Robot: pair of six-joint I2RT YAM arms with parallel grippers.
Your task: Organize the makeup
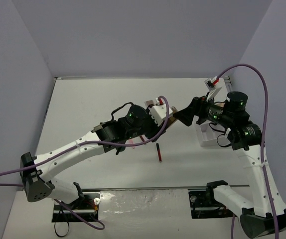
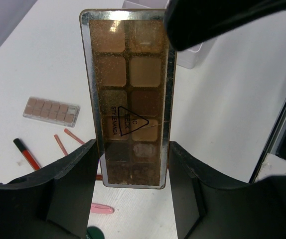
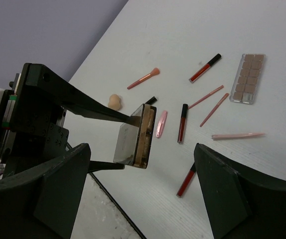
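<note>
The left hand (image 2: 133, 157) pinches a brown eyeshadow palette (image 2: 128, 84) by its 2 long edges, near 1 short end. It holds the palette up above the bench (image 2: 222, 114), pans toward the left wrist camera. The right hand (image 3: 142, 148) is spread wide. From its own wrist camera the palette sits in the gap between its 2 fingers, apart from both. In the left wrist view 1 of its dark fingers (image 2: 217, 20) crosses in front of the palette's far right corner; I cannot tell whether it touches there.

A second palette (image 3: 247, 77) lies flat on the bench below. Scattered near it are 3 dark-red tubes (image 3: 183, 122), 3 thin pink pencils (image 3: 214, 109), a pink brush (image 3: 144, 78), a beige sponge (image 3: 114, 101) and a short pink stick (image 3: 161, 123). A dark-green disc (image 2: 94, 233) shows at the bottom edge of the left wrist view. A white tray (image 1: 205, 139) stands at the bench's right side, under the right arm.
</note>
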